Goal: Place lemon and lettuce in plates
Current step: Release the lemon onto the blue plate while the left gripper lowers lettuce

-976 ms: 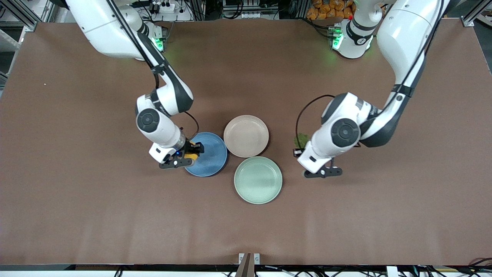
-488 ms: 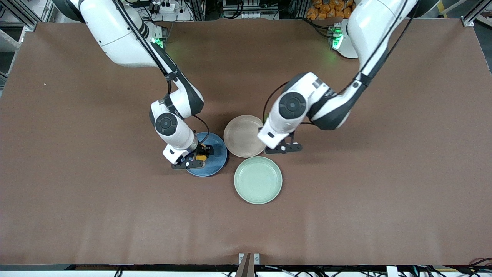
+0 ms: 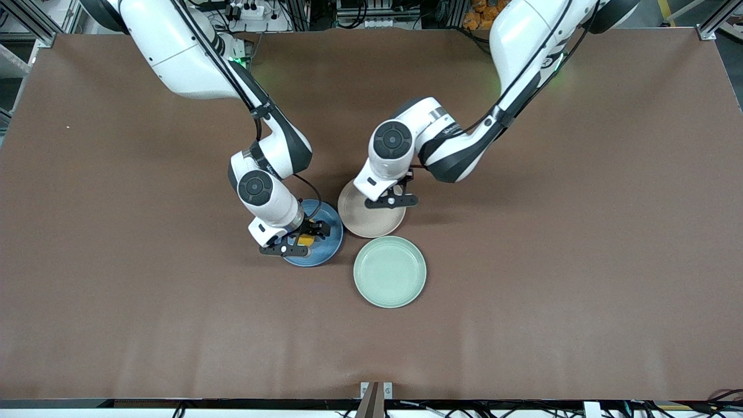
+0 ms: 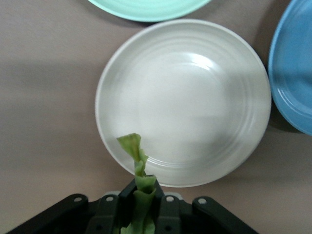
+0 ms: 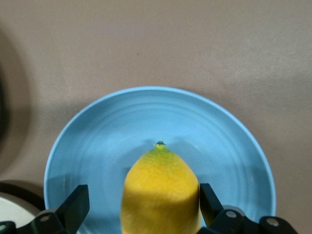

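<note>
A: Plates, how many & what like?
B: 3, all round, shallow, glossy w/ ringed rims. Blue plate (image 3: 323, 244), beige-pink plate (image 3: 365, 219), mint-green plate (image 3: 389, 271). They sit clustered on the brown table (image 3: 580, 261), which has a fine grainy surface.

A: Right gripper?
B: Right gripper (image 3: 306, 238) is over the blue plate. Its fingers stand apart, one on each side of the lemon (image 5: 161, 192), w/ a gap showing only on the left side in the right wrist view. So it isn't clamped. Lemon's 1 pc, smooth yellow oval w/ a small greenish nub tip, lying in the blue plate's middle btw those fingers.

A: Left gripper?
B: Left gripper (image 4: 141, 207) hangs over the beige-pink plate's rim, at the edge away from the mint-green one. Fingers are pinched together on the lettuce (image 4: 138, 195): 1 pc, thin crinkly green leaf, folded into a narrow strip that sticks out past the fingertips above the plate. Can't tell if the leaf touches the plate.

A: Plate under it?
B: Smooth, pale, concentric rings near the rim.
</note>
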Available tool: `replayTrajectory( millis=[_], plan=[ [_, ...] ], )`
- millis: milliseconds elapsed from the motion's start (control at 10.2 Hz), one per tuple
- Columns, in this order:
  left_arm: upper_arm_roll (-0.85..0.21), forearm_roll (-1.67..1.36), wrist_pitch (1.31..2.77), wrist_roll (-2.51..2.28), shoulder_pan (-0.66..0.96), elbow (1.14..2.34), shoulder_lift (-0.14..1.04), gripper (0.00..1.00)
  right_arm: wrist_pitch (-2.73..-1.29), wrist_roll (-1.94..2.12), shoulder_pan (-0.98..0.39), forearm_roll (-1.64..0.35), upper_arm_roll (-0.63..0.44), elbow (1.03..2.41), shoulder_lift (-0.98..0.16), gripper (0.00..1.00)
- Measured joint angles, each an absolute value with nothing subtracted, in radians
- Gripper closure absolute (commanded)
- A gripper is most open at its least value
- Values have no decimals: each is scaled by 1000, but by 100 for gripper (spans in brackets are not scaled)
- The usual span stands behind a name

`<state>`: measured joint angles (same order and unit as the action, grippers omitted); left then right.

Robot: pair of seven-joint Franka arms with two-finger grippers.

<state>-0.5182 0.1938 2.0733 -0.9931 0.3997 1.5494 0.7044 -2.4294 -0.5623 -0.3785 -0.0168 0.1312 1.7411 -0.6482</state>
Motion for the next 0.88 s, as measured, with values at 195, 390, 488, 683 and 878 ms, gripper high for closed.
replayTrajectory(
  millis=[195, 390, 488, 683, 878],
  plan=[
    [-461, 194, 2119, -1009, 453, 1549, 715, 100, -2347, -563, -360, -17, 131, 1700, -624, 0],
    [-392, 194, 2173, -1025, 513, 1549, 728, 1, -2263, -532, -322, -16, 129, 1688, -565, 0],
    [-368, 194, 2189, -1036, 533, 1549, 735, 0, -2212, -499, -293, -16, 128, 1687, -532, 0],
    [-354, 214, 2199, -1039, 554, 1548, 740, 0, -2087, -393, -201, -17, 123, 1686, -455, 0],
    [-350, 220, 2200, -1040, 562, 1541, 739, 0, -1993, -313, -134, -17, 106, 1688, -391, 0]
  ],
)
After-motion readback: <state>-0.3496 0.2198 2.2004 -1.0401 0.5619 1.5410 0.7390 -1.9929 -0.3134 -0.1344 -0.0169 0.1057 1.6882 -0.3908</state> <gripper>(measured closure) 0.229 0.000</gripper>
